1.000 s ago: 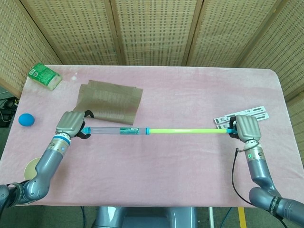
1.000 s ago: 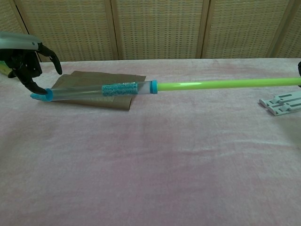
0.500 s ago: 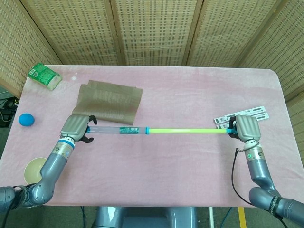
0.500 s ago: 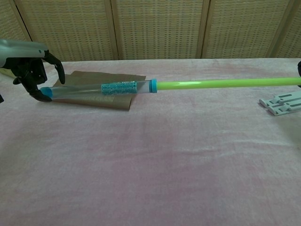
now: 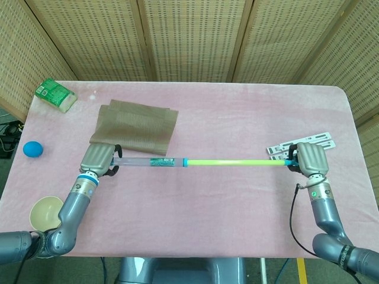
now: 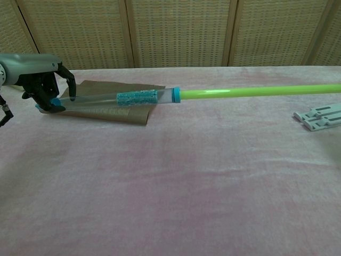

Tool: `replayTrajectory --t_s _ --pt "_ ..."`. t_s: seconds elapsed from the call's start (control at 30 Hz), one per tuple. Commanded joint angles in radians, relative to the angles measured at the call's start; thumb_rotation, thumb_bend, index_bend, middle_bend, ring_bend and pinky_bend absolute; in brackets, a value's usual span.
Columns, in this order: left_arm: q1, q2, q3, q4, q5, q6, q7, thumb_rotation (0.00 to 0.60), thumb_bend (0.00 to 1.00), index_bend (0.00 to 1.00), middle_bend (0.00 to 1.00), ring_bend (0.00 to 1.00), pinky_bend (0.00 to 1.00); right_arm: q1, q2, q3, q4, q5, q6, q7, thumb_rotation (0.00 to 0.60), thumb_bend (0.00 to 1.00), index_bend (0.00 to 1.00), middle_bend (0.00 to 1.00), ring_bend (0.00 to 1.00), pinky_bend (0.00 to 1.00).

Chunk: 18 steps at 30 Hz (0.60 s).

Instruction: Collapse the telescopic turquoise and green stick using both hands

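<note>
Telescopic turquoise and green stick [image 5: 195, 161], gripped endwise by left hand [image 5: 99, 158] and right hand [image 5: 310, 159]; brown ribbed cloth [image 5: 135, 126] at 12 o'clock of the left fingers [image 6: 47, 92].

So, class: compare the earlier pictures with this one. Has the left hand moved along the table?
Yes. In the head view the left hand has shifted rightward, toward the right hand, ending below the brown cloth's lower-left corner, gripping the stick.

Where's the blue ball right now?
In the head view the blue ball lies at the far left edge of the table, below the green box and above the bowl. The chest view does not show it.
</note>
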Motion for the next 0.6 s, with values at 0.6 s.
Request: replayTrajectory --t_s 0.6 --pt "0.002 -0.007 -0.033 -0.065 0.036 0.036 -0.033 0.6 0.51 0.54 0.91 0.8 0.72 0.019 -0.021 -0.018 -0.035 -0.01 0.007 -0.029 0.6 0.6 0.83 1.0 1.0 0.72"
